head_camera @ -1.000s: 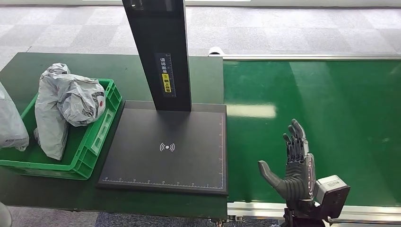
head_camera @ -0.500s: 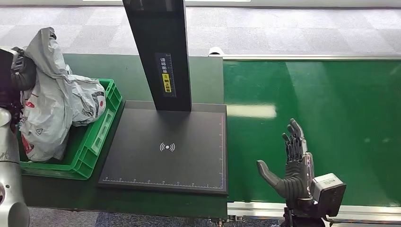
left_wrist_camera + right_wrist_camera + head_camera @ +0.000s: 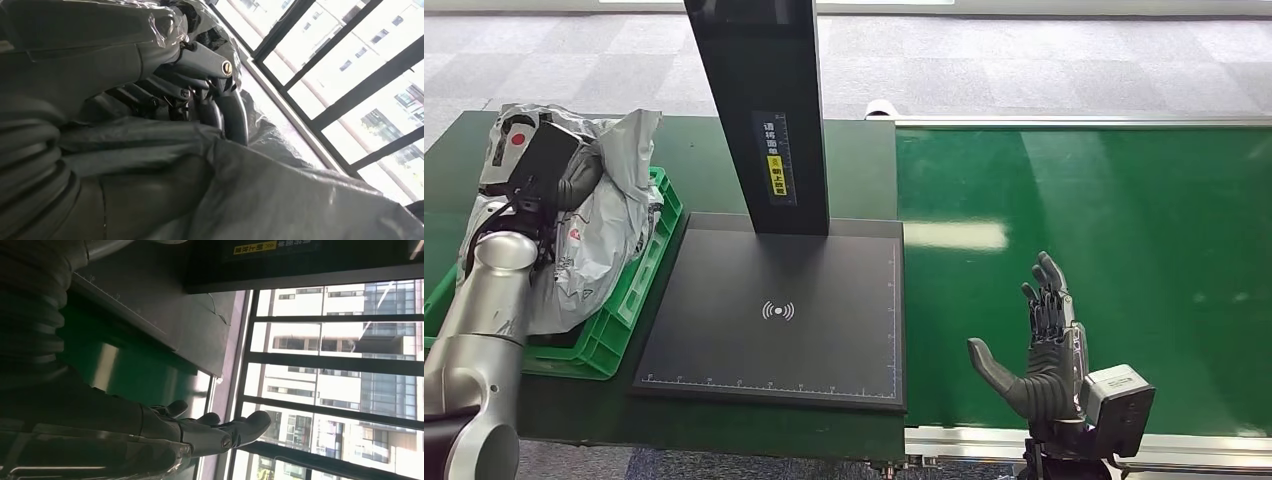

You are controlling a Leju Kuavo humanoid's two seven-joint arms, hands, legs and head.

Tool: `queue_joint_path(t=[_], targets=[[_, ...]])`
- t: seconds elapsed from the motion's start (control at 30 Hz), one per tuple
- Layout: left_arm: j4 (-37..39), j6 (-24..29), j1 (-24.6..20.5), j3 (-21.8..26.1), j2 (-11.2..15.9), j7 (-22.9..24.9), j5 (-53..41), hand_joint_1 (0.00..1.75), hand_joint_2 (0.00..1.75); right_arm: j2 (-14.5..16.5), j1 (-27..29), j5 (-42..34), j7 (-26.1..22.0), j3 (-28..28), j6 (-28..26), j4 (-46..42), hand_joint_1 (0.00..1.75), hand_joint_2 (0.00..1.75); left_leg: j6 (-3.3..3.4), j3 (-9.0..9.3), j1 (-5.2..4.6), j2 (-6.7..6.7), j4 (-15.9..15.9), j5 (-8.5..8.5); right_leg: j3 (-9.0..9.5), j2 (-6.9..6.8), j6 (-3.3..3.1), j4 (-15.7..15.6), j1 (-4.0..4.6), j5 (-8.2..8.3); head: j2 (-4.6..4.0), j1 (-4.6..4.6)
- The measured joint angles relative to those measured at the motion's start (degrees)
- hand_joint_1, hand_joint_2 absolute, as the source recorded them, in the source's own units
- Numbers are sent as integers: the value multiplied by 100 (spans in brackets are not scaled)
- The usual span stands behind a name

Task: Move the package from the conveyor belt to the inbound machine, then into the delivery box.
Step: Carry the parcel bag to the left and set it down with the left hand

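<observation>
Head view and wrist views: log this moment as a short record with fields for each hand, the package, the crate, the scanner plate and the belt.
left hand: grips the grey package, over the crate
package: crumpled grey plastic bag, lower part inside the crate
crate: green, left of the scanner plate; holds more grey bagging
scanner plate: black, nothing on it
belt: green, no package on it
right hand: holds nothing, fingers spread, over the belt's near edge
stage: package at the delivery box, not visibly let go
</observation>
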Motion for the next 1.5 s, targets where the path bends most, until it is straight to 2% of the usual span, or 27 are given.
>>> queue_joint_path(t=[0.13, 0.33, 0.47, 0.67, 0.9, 1.0, 1.1, 1.2, 1.3, 1.37, 1.5], targets=[[88, 243, -56, -29, -68, 149, -5, 0, 175, 7, 6, 18, 0, -13, -2, 0, 0, 175, 0, 1, 0, 0, 0, 0, 0, 0, 0, 0, 0, 0, 0, 0], [70, 987, -86, 133, -95, 216, 307, 0, 175, 10, 81, 35, 0, -43, -79, -2, 0, 175, 0, -1, 1, 1, 0, 0, -1, 1, 0, 1, 2, 0, 0, 0], [-230, 1267, -37, 413, -95, 92, 660, 0, 175, 10, 129, 34, -7, -59, -126, -2, 0, 175, 0, -4, 1, 1, 0, 0, -2, 1, 0, 1, 2, -1, 0, 1], [-551, 1337, 48, 626, -93, 44, 755, 0, 175, 10, 158, 28, -11, -69, -138, -2, 0, 175, 0, -6, 1, 0, 0, 0, -2, 0, 0, 1, 1, -1, 0, 1], [-1295, 2012, 312, 1021, -26, -192, 1287, 0, 175, -7, 152, -32, -51, -43, -213, 19, 0, 175, -1, -7, 2, 4, -2, -1, -4, 5, 0, 2, 3, -2, 0, 1], [-1835, 2368, 520, 1311, 46, -526, 1529, 0, 175, -20, 150, -55, -63, 14, -249, 60, 0, 175, -2, -9, 3, 7, -3, -2, -8, 7, -1, 3, 4, -3, 0, 0], [-2658, 2977, 923, 1498, 8, -1217, 1185, 0, 175, -9, 145, 18, -145, 73, -457, 149, 0, 175, -2, -9, 2, 6, -3, -2, -13, 7, 0, 1, 3, -6, 0, 1], [-3939, 3355, 1698, 1125, -264, -1552, 27, 0, 175, 78, 107, 422, -383, 134, -1215, 371, 0, 175, 1, -8, -11, -6, -2, -4, -5, -3, 9, -2, -10, -18, 0, 2], [-5019, 3625, 2581, 144, -505, -1307, -846, 0, 175, 184, 45, 689, -540, 215, -1819, 701, 0, 175, 6, -8, -21, -2, -2, -12, 0, -1, 18, -3, -20, -18, 0, 4], [-5436, 3698, 3038, -503, -570, -1313, -917, 0, 175, 234, 25, 962, -596, 294, -2156, 922, 0, 175, 9, -4, -25, 7, -2, -17, -1, 8, 19, -4, -23, -14, 0, 0], [-5744, 3536, 3942, -1730, -878, -2016, 73, 0, 175, 263, -9, 1902, -802, 661, -3560, 1469, 0, 175, 12, 1, -26, 3, -2, -20, -1, 9, 21, -4, -23, -17, 0, 0]])
